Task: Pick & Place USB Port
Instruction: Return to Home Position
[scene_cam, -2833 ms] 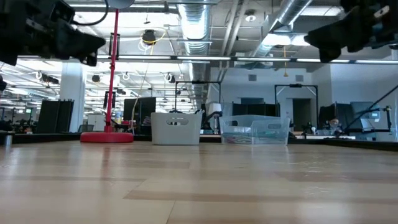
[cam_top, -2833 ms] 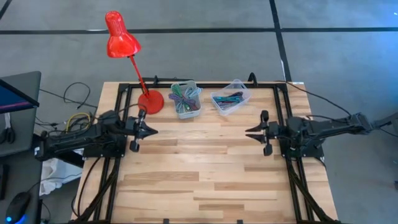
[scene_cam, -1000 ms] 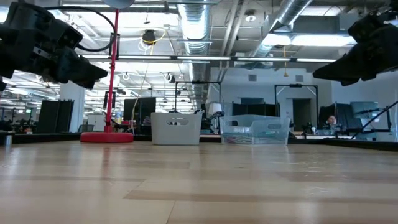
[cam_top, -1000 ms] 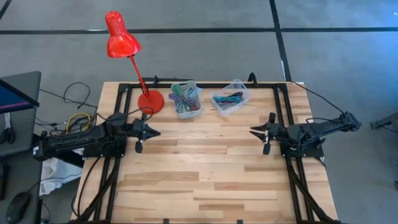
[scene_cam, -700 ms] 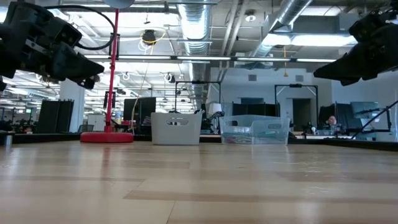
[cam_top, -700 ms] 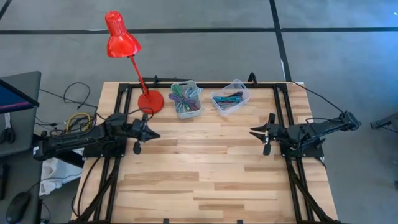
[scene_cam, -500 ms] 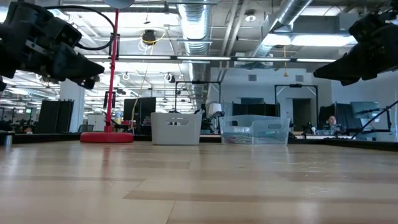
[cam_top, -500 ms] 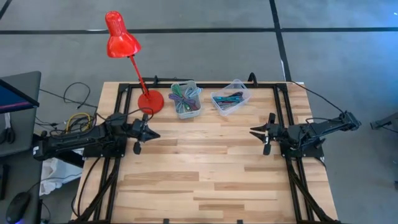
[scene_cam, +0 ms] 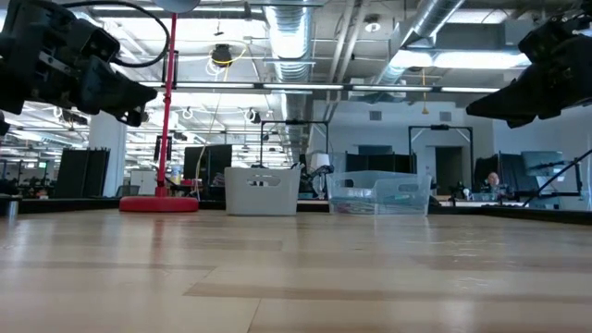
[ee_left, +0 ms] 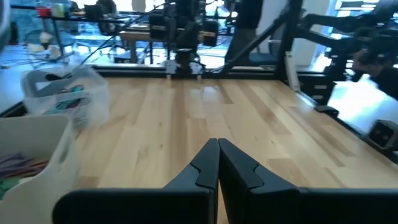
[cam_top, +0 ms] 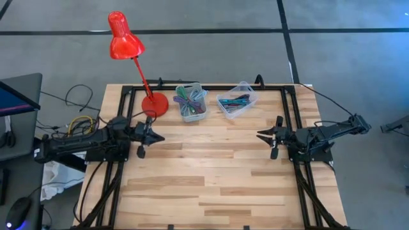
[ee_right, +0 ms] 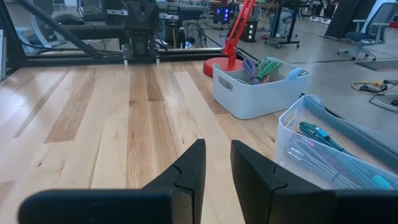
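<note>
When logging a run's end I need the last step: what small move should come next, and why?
Probably just settle both arms back to rest. The left gripper, shut, and the right gripper, slightly open, hold nothing above the table; cables show only in the gray bin and the clear bin.

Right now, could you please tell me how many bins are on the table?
2. The gray bin stands at the far edge of the table, beside the red lamp; the clear bin stands just right of it, apart. None looks hidden.
</note>
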